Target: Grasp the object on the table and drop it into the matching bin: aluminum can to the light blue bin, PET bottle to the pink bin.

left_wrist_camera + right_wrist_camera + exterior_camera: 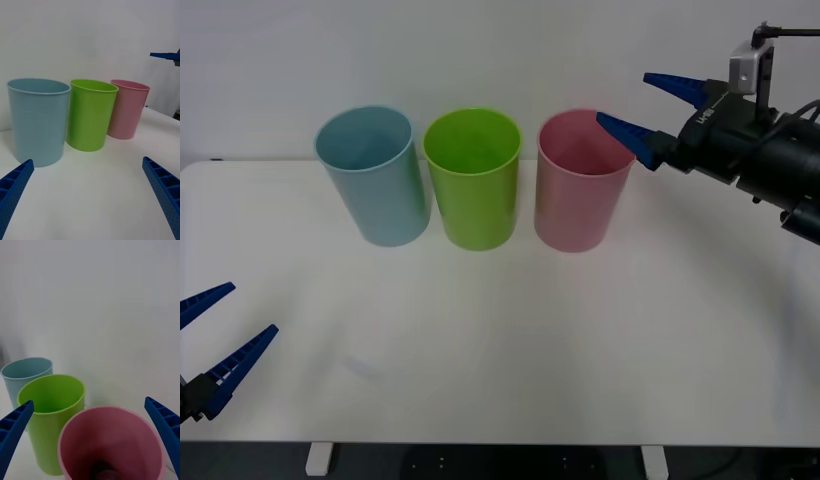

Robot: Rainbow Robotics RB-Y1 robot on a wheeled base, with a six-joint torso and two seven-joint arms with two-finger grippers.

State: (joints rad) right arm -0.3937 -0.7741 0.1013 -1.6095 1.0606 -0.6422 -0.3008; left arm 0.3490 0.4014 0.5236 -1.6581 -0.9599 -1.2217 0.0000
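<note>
Below the spread right end effector (90, 442), pink bin (112, 435), something dark inside

Front camera looks down over the table (500, 350). Right wrist camera sits close above the pink bin (112, 438); left wrist camera views low, farther off. All share the three bins.

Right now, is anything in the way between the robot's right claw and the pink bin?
No. The open right claw hangs empty just above the tall pink plastic bin with nothing visible between. Something dark already lies at the bin's bottom.
</note>
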